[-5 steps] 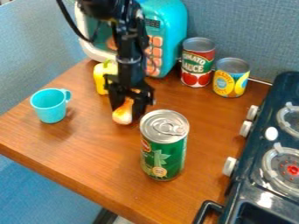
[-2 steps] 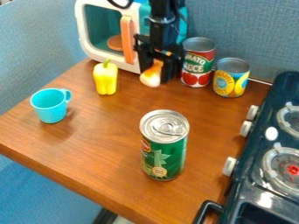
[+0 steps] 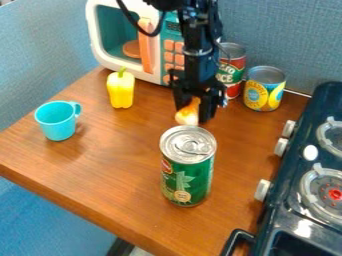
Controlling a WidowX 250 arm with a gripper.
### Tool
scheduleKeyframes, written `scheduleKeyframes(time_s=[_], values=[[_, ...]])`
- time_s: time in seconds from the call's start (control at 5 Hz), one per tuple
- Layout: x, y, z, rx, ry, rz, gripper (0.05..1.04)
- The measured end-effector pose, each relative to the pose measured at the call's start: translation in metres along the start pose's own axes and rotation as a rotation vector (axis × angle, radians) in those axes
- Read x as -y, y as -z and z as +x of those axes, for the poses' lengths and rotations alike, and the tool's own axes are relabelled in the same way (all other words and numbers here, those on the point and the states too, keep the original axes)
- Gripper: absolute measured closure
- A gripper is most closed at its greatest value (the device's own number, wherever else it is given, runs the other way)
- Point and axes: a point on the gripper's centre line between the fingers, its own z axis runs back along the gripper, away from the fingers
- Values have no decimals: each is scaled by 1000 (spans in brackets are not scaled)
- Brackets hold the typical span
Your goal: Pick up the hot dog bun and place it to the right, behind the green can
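At the upper centre of the frame: black two-finger hand [image 3: 193,112], pointed downward and clamped on an orange-and-white toy item [image 3: 186,118]. Item position: between the fingers, white rounded end downward, directly behind the lid of the green can [image 3: 189,182] as viewed; contact with the can or with the wooden counter [image 3: 113,160] below not determinable.

Layout on the counter:

- Centre, slightly low: green can, upright, silver pull-tab lid facing up.
- Upper right of centre: red can with green label band [image 3: 233,75], upright, partly hidden behind the arm [image 3: 198,55].
- Just to the right: yellow-and-blue can [image 3: 264,95], upright.
- Upper left of centre: yellow bell pepper [image 3: 121,90], standing on end, green stem up.
- Left: turquoise cup [image 3: 56,123], upright, handle toward the upper right.
- Top, left of centre: white-and-teal toy microwave [image 3: 99,56], with orange handle [image 3: 145,47] and orange buttons.

Along the right edge: dark toy stove [image 3: 284,210], with round burners and white knobs.
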Motion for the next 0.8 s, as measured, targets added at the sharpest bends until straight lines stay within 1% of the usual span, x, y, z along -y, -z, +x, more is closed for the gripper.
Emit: scheduleKeyframes(time_s=[0.2, 0.4, 0.8], values=[[15, 7, -5, -11, 8, -104, 372], [18, 29, -12, -77, -12, -152, 372], [12, 34, 1, -91, -62, -115, 373]])
